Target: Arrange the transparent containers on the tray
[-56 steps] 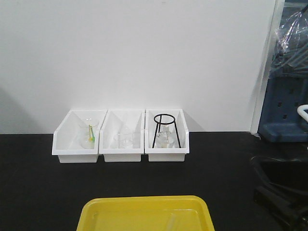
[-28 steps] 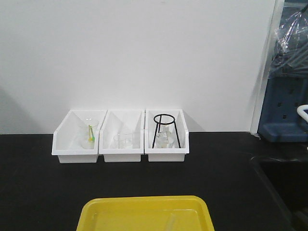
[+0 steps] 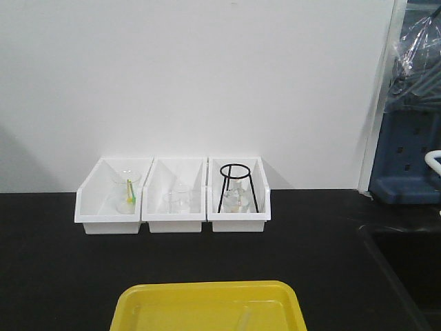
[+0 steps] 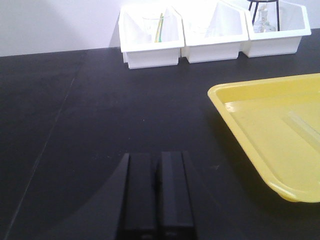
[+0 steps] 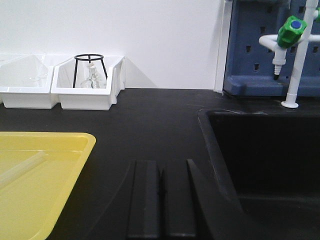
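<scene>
The yellow tray (image 3: 207,287) sits at the near edge of the black bench, cut off by the bottom of the front view. One transparent container, a slim clear tube (image 3: 244,319), lies on its floor toward the right; it also shows as the tube (image 4: 303,126) and the tube (image 5: 21,168) in the wrist views. My left gripper (image 4: 156,156) hovers shut and empty over bare bench left of the tray (image 4: 260,86). My right gripper (image 5: 160,165) is shut and empty, between the tray (image 5: 50,135) and the sink. Neither gripper appears in the front view.
Three white bins (image 3: 176,218) stand in a row against the back wall, holding beakers and flasks; the right one has a black wire tripod (image 3: 238,183). A deep black sink (image 5: 260,150) with a white faucet (image 5: 295,55) lies to the right.
The right arm, seen at the lower right of the front view earlier, has withdrawn out of that view. The tray, tube and bins have not moved.
</scene>
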